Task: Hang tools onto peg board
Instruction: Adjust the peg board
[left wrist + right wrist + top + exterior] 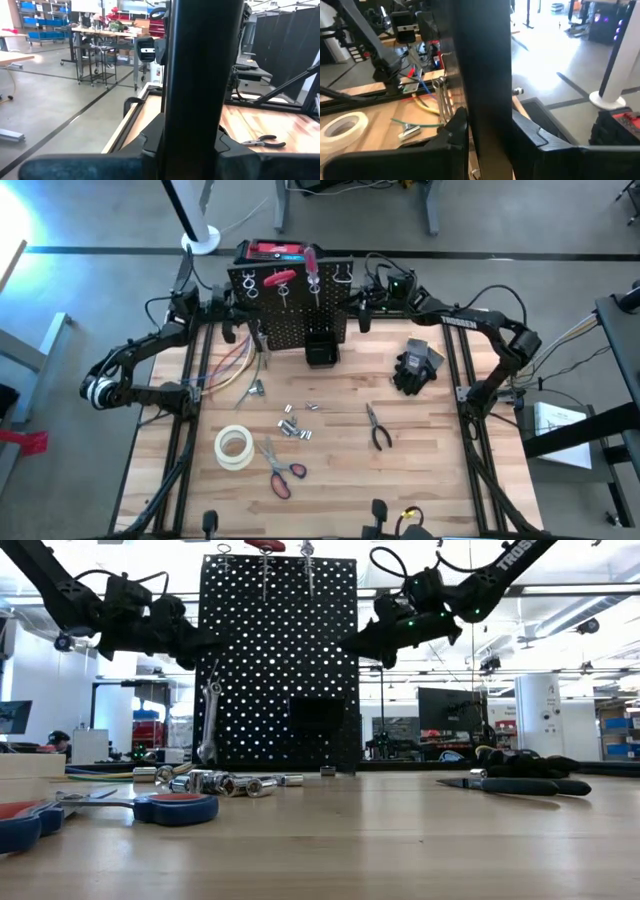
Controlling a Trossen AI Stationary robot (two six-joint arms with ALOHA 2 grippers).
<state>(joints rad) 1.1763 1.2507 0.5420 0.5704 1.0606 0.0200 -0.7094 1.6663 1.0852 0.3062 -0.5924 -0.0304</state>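
Observation:
The peg board [290,310] stands upright at the table's far middle, a black perforated panel [278,660] with a small black bin [320,348]. A red clamp-like tool [280,278] and a red-handled screwdriver [312,270] hang from its top hooks. My left gripper [233,310] is shut on its left edge and my right gripper [357,305] on its right edge. Red-handled scissors [281,476], black-handled pliers [377,427] and silver sockets [293,424] lie flat on the table. A silver wrench [208,718] stands by the board's left edge. My left gripper pinches the board's left side edge [200,100] between its two fingers [150,142], coming level from the table's left, in the board's upper half [205,648]. The board stands upright on the table. My right gripper pinches the board's right side edge [485,90], one finger [456,127] on each face. It comes nearly level from the table's right, in the board's upper half [350,645].
A white tape roll [234,447] lies near the scissors and a black glove [415,367] at the right. A red-and-black toolbox [275,250] stands behind the board. Coloured cables [228,365] lie at the left. The table's near middle has bare wood [400,480].

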